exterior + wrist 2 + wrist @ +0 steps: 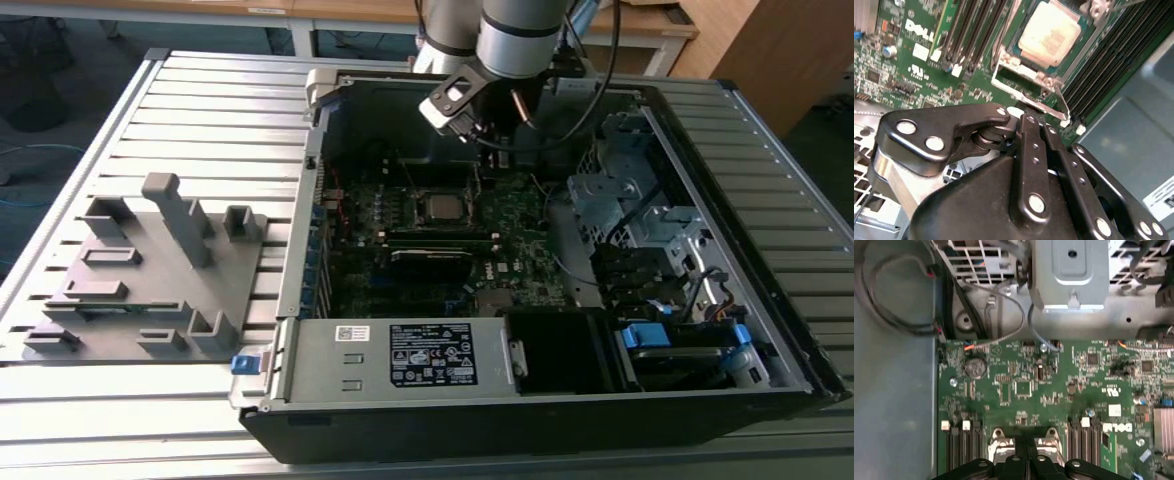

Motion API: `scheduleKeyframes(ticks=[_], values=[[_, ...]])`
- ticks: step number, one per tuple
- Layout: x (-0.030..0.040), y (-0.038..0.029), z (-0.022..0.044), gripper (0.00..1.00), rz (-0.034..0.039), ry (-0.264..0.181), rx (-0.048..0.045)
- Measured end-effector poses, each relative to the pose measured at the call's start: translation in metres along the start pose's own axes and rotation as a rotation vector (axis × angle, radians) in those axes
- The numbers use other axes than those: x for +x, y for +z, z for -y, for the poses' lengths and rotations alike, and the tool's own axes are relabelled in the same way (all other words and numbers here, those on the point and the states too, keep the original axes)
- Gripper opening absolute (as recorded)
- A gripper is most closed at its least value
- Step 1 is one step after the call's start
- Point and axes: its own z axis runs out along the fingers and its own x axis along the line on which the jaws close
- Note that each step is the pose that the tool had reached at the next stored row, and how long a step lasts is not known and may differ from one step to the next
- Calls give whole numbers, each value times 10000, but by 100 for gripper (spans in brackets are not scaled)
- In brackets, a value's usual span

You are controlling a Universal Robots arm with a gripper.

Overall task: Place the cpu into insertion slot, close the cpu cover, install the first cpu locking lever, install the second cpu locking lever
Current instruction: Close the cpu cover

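Note:
The cpu (1050,34) lies flat in the insertion slot (445,207), its pale square face uncovered and the silvery cpu cover (1006,62) open. The raised cpu cover stands at the socket's edge nearest my gripper. My gripper (1036,122) hangs above the board just beside the socket, its black fingers pressed together with nothing between them. In the first wrist view the gripper (1026,457) sits right over the socket's metal brackets (999,442). In the exterior view the gripper (470,125) is over the far part of the open computer case.
Black memory strips (974,35) flank the socket. A metal drive cage (641,210) and cables (899,290) stand on the exterior view's right, and a power supply box (400,355) is at the case's near wall. A grey fixture plate (134,290) lies on the slatted table.

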Motion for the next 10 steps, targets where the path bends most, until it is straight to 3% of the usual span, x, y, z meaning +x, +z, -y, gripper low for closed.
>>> scheduleKeyframes(ticks=[7,10], values=[[-25,2,174,10,-1,0,-36],[-28,3,205,10,-3,1,-42]])
